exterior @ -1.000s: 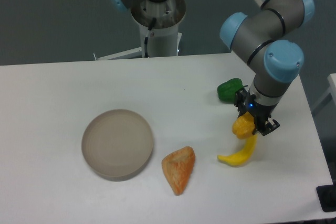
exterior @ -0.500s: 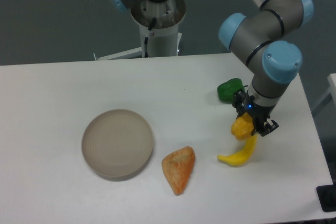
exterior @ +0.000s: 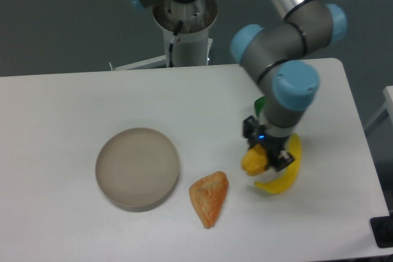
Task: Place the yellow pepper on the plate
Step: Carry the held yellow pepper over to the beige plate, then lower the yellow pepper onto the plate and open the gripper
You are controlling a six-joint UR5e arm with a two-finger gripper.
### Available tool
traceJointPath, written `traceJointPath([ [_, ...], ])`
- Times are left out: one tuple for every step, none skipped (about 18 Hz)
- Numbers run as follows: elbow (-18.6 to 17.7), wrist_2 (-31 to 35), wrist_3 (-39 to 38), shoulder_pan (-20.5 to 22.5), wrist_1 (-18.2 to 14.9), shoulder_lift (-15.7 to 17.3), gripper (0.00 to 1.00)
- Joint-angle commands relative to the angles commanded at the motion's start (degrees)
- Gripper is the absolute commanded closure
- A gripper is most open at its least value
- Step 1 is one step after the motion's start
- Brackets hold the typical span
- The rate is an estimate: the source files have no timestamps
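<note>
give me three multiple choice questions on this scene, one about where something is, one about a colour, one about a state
1. Where is the orange wedge-shaped piece?
A. on the plate
B. on the table, between the plate and the banana
C. in the gripper

2. What colour is the object partly hidden behind the arm?
A. green
B. red
C. purple

3. What is the state of the plate?
A. holds the yellow pepper
B. upside down
C. empty

Answers:
1. B: it lies on the table to the right of the plate and left of the banana.
2. A: a green pepper edge shows beside the arm.
3. C: nothing lies in it; the gripper holds the yellow pepper off to the right.
</note>
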Motion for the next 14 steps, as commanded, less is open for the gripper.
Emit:
traceJointPath([
  [0.0,-0.09,-1.93,-1.93,0.09,0.0,0.78],
  [-0.17,-0.09,-3.43,-3.43,0.09,0.0,0.78],
  [-0.61,-0.09,-5.27,-4.57,0.18,0.0,0.78],
  [-1.05,-0.09,-7.55,-5.89,0.61,0.09,0.78],
  [-1.58,0.0,-9.23,-7.21,0.88,0.17,0.78],
  [-2.54,0.09,-9.94,-8.18,0.88,0.44,0.78],
  [-3.77,0.35,-10.04,-9.84,0.79,0.87,0.78],
  [-4.74,0.35,-10.12,-11.16,0.79,1.05,0.77],
  [-5.53,0.44,-10.91,-12.92,0.79,1.05,0.77],
  [-5.97,0.44,-11.96,-13.98,0.79,1.05,0.76],
  [-6.06,0.44,-13.01,-14.95,0.79,1.05,0.73],
  [-6.5,-0.08,-13.98,-16.35,0.79,0.53,0.7],
  [-7.03,0.09,-14.51,-17.14,0.97,0.09,0.68],
  [-7.03,0.09,-14.69,-17.24,1.14,-0.35,0.66],
])
